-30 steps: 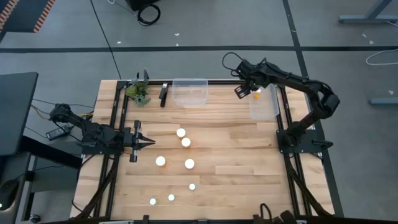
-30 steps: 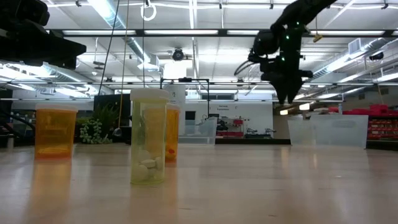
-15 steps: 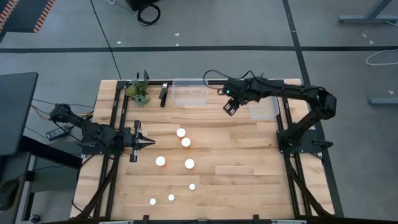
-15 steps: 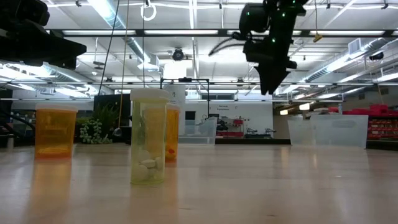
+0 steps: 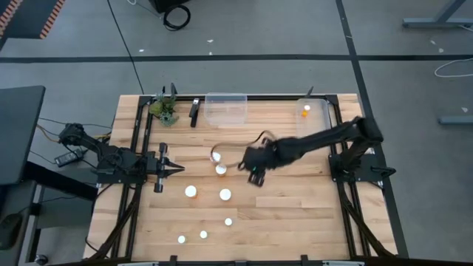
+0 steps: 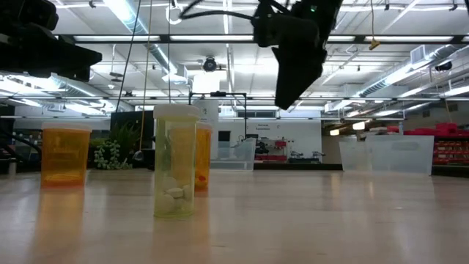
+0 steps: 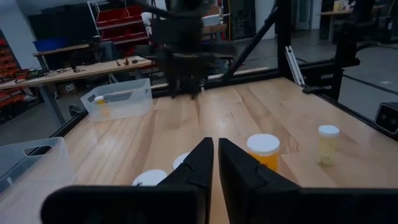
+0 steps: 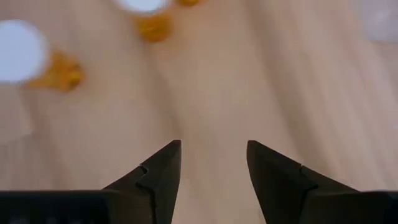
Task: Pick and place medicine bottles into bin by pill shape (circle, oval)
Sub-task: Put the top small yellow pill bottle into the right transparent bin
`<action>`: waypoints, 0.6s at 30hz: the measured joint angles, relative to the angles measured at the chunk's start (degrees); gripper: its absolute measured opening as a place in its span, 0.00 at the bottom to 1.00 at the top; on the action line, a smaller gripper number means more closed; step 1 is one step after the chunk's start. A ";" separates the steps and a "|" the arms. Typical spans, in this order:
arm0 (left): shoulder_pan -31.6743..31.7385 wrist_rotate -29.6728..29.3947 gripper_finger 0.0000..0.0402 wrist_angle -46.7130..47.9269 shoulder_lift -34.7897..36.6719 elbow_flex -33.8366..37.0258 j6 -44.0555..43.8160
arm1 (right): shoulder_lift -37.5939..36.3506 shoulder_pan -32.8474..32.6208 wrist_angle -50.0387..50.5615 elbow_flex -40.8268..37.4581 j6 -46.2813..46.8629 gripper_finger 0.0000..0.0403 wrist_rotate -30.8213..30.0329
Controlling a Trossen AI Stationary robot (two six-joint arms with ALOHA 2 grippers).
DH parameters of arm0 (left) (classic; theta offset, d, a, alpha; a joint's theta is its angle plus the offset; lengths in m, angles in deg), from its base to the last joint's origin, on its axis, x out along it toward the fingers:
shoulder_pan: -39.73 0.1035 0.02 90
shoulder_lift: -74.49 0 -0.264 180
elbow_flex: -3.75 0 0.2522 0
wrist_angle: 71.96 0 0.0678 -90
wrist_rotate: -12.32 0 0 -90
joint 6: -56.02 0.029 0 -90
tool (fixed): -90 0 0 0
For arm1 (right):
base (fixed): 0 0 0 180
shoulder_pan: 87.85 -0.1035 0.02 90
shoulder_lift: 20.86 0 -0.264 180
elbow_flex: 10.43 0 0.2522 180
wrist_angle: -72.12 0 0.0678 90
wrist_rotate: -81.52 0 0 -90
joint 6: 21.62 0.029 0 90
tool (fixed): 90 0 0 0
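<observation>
Swung leftward from the far-right clear plastic bin [image 5: 313,118], the right gripper [image 5: 255,171] now hovers wide apart just right of the white-capped orange medicine bottles [image 5: 220,169] mid-table; left gripper [image 5: 176,169] waits, fingers together.

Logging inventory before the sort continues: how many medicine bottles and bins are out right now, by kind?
Medicine bottles standing loose: 7
Medicine bottle inside the far-right clear bin: 1
Clear bins: 2
Total: 10
</observation>
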 joint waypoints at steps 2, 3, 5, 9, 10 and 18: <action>0.00 -0.01 0.09 -0.07 0.06 0.00 0.00 | 3.41 -1.91 0.03 3.79 -1.01 0.47 0.88; 0.00 -0.01 0.09 -0.02 0.04 0.00 -0.01 | 4.91 -2.80 0.16 5.76 -1.64 0.47 1.19; 0.00 -0.01 0.10 -0.02 0.04 0.00 -0.01 | 7.59 -4.36 1.35 9.73 -3.11 0.47 1.52; 0.00 0.00 0.09 0.00 0.04 0.00 0.00 | 11.44 -6.86 2.87 16.45 -5.43 0.47 1.79; 0.00 -0.01 0.09 0.00 0.04 0.00 0.00 | 12.12 -7.33 2.98 17.87 -6.04 0.47 1.81; -0.01 -0.01 0.07 0.13 0.04 0.00 -0.01 | 18.99 -10.42 3.49 28.85 -11.96 0.47 4.05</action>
